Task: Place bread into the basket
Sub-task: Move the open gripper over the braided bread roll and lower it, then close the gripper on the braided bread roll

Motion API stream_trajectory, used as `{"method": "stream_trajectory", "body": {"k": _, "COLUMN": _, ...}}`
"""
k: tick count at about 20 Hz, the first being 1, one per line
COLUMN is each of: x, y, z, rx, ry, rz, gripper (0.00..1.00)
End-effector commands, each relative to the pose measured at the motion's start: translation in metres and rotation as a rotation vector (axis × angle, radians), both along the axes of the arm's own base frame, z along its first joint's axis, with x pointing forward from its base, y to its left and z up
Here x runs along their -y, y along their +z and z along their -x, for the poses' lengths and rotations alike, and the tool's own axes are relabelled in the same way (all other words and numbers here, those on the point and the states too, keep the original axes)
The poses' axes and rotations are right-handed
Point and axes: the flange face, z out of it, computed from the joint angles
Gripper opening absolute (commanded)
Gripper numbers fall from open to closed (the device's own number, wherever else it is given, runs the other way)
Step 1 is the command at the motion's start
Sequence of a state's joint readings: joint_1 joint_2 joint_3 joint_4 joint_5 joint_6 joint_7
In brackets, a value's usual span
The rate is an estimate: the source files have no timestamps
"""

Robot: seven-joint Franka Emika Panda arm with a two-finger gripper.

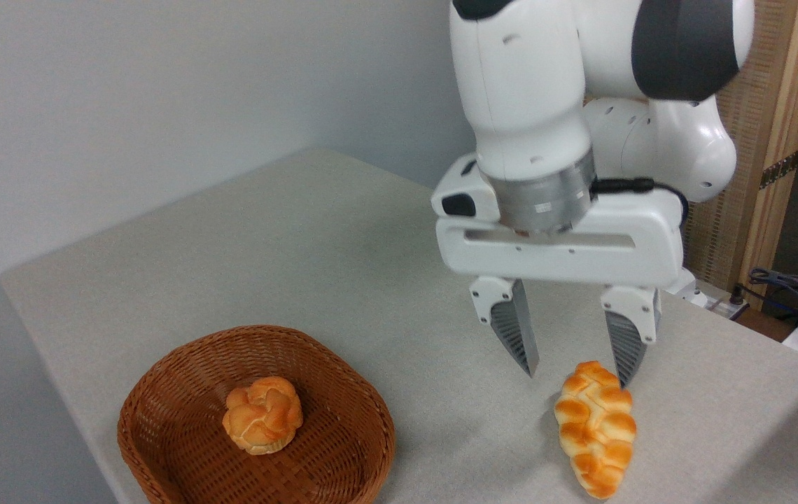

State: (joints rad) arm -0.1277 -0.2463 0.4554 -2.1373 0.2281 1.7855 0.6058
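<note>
Evidently light, probably squashy, the bread lies on the worktop; gripper spread wide over its far end. Grasp across mid-width for the basket.

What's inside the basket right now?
One small round knotted bun sits in the basket. The braided loaf lies outside on the table. The weave beneath the bun is hidden.
</note>
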Motion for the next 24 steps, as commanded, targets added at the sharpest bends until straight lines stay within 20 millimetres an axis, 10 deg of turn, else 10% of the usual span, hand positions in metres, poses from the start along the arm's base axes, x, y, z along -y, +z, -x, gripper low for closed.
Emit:
{"method": "stream_trajectory", "body": {"k": 1, "x": -0.011, "y": -0.027, "z": 0.013, "rx": -0.011, "ry": -0.017, "rz": -0.028, "gripper": 1.0}}
{"method": "stream_trajectory", "body": {"k": 12, "x": 0.002, "y": -0.085, "z": 0.02, "rx": -0.013, "ry": -0.055, "rz": -0.018, "gripper": 1.0}}
{"method": "stream_trajectory", "body": {"k": 16, "x": 0.001, "y": -0.086, "z": 0.019, "rx": -0.009, "ry": -0.108, "rz": 0.0, "gripper": 0.34}}
{"method": "stream_trajectory", "body": {"k": 24, "x": 0.002, "y": -0.086, "z": 0.02, "rx": -0.017, "ry": -0.132, "rz": 0.005, "gripper": 0.32}}
